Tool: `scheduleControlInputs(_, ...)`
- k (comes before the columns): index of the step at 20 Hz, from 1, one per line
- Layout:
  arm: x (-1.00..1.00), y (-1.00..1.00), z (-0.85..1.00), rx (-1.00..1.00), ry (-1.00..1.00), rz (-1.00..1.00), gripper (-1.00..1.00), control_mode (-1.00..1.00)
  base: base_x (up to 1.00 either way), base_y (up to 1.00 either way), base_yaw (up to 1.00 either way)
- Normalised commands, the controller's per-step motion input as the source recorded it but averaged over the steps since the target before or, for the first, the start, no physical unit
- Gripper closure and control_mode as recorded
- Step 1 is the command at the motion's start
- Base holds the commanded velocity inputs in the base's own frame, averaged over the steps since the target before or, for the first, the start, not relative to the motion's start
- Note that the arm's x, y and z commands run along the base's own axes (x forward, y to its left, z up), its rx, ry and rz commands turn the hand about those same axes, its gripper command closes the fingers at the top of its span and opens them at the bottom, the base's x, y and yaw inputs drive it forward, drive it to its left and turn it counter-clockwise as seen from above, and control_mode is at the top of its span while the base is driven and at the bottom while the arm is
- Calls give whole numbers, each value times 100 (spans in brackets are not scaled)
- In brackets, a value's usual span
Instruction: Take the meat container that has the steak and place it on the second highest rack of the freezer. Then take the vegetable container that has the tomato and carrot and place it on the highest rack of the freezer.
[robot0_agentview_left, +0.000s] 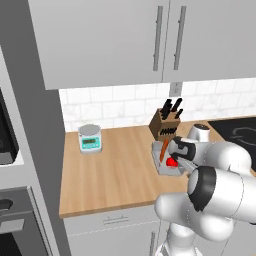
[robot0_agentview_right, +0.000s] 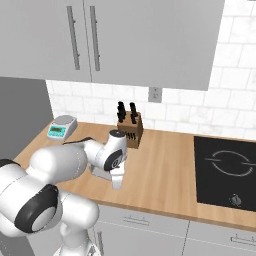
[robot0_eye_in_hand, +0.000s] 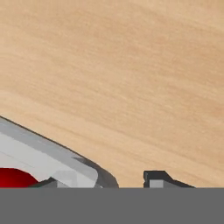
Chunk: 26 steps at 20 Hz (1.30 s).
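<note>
Looking over the arm in the left base view, the vegetable container (robot0_agentview_left: 167, 162), a shallow grey tray, lies on the wooden counter (robot0_agentview_left: 115, 170) just in front of the knife block (robot0_agentview_left: 163, 127), with the carrot (robot0_agentview_left: 163, 151) lying lengthwise in it and the tomato (robot0_agentview_left: 172, 162) at its near end; the gripper (robot0_agentview_left: 176, 159) is down at the tray's right side, close to the tomato, and a small kitchen scale (robot0_agentview_left: 90, 138) stands well apart to the left. From the right base view the hand (robot0_agentview_right: 114, 172) is lowered to the counter in front of the knife block, the wrist hiding the tray, with the black cooktop (robot0_agentview_right: 227, 172) well to the right. In the hand view the tray's grey rim (robot0_eye_in_hand: 52, 151) crosses the lower left with a sliver of the tomato inside it, and one dark fingertip (robot0_eye_in_hand: 159, 178) stands on the bare wood outside the wall, the other seemingly at or inside the rim; the jaws look spread across the wall, but whether they already pinch it I cannot tell. By my judgement the tray is light and stiff, so its thin wall is the place to grip, squarely and deep. The round, glossy tomato will probably roll if the tray tips, so it should be carried level.
</note>
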Motion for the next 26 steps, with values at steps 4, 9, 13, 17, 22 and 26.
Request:
scheduleControlInputs(4, 0, 0, 0, 0, 0, 0, 100, -100, 0, 0, 0)
scheduleControlInputs(9, 0, 0, 0, 0, 0, 0, 100, -100, 0, 0, 0)
scheduleControlInputs(13, 0, 0, 0, 0, 0, 1, 100, -100, 0, 0, 0)
scheduleControlInputs(17, -10, 6, 55, -6, 0, 8, 100, -100, 0, 0, 0)
scheduleControlInputs(22, -23, 9, 91, -7, 2, 12, 100, -100, 0, 0, 0)
scheduleControlInputs(26, -69, 7, 70, -9, 0, 2, 100, -100, 0, 0, 0)
